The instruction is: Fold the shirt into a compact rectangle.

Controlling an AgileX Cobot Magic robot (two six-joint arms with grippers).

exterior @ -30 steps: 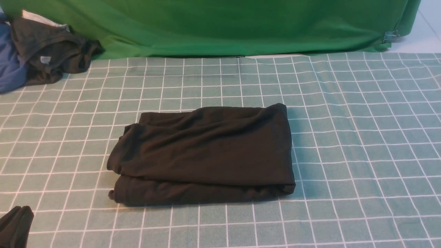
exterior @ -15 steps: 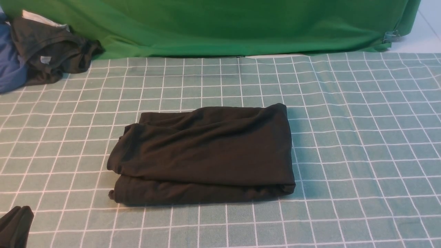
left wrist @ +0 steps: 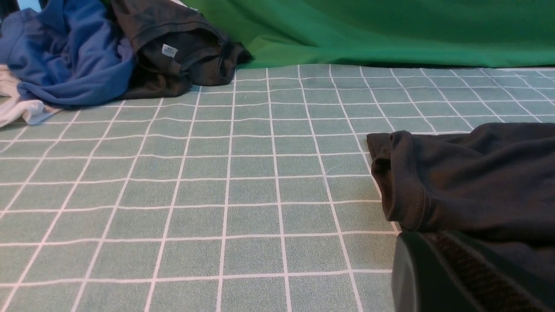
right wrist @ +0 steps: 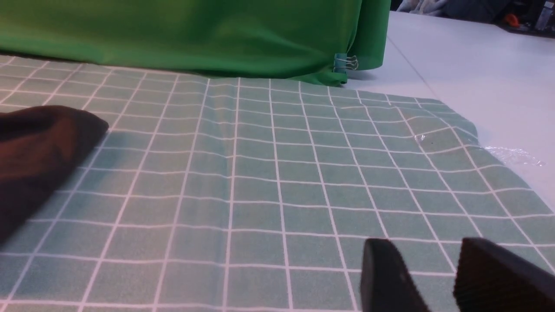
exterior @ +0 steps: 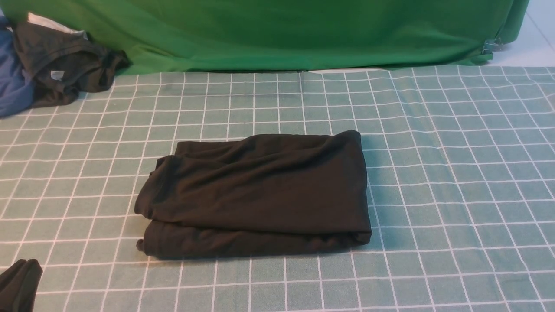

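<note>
The black shirt (exterior: 256, 195) lies folded into a thick rectangle in the middle of the checked tablecloth, with no print or label showing. My left gripper (exterior: 19, 284) sits at the near left corner of the front view, apart from the shirt, shut with nothing in it. In the left wrist view the left gripper (left wrist: 422, 242) has its fingers together, and the shirt's (left wrist: 477, 173) hemmed edge lies just beyond them. My right gripper (right wrist: 427, 255) stands open above bare cloth, well clear of the shirt's (right wrist: 39, 151) corner. It is out of the front view.
A dark grey garment (exterior: 65, 65) with a pale tag and a blue garment (exterior: 13, 82) are piled at the far left. A green backdrop cloth (exterior: 282, 34) hangs along the far edge. The tablecloth (right wrist: 455, 130) ends at the right on a white tabletop (right wrist: 477, 65).
</note>
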